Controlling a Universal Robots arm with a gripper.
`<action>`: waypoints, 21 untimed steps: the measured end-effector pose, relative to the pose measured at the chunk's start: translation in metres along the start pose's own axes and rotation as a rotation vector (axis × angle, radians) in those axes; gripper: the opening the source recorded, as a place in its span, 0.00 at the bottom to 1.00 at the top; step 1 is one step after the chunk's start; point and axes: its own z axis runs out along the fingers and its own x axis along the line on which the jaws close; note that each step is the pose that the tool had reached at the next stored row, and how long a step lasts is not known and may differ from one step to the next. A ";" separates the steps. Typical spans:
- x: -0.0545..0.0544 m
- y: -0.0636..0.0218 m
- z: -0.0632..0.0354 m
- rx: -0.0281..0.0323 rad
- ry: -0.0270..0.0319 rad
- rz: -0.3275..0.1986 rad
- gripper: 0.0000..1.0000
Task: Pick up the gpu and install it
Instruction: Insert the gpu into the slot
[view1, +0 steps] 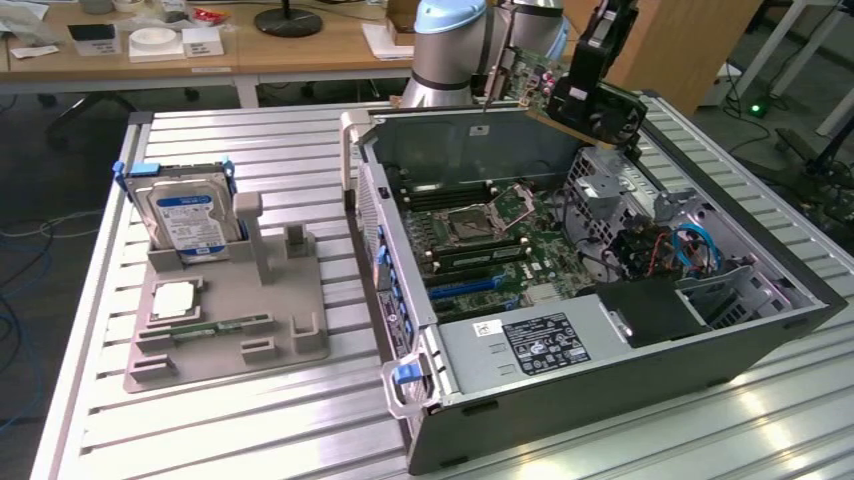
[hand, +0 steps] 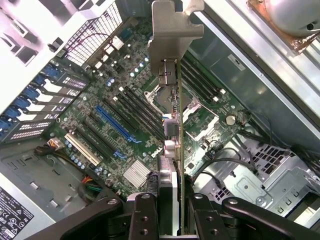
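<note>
Exterior view: the gripper (view1: 585, 92) hangs at about one o'clock, above the far corner of the open computer case (view1: 747, 330). Its jaws are clamped on the gpu (view1: 614, 112), which is held tilted and clear of the case (black cooler toward the exterior view's right, green board behind it). The case lies on its side on the slatted metal table (view1: 267, 430), with the motherboard (view1: 487, 245) exposed near the centre and the power supply (view1: 534, 345) at five o'clock. At nine o'clock a grey holder (view1: 287, 335) carries an upright hard drive (view1: 190, 222) and a flat memory stick (view1: 220, 326). In the wrist view the gpu runs edge-on between the two fingers (hand: 144, 215), its metal bracket (hand: 172, 30) foremost. It hangs to the right of the motherboard's blue slot (hand: 116, 126) there, without touching.
</note>
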 end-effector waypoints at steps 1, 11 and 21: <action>0.000 0.0000 0.0000 0.0000 0.0000 -0.001 0.28; 0.000 0.0000 0.0000 0.0000 0.0003 -0.011 0.28; 0.000 0.0000 0.0000 -0.0001 0.0006 -0.021 0.28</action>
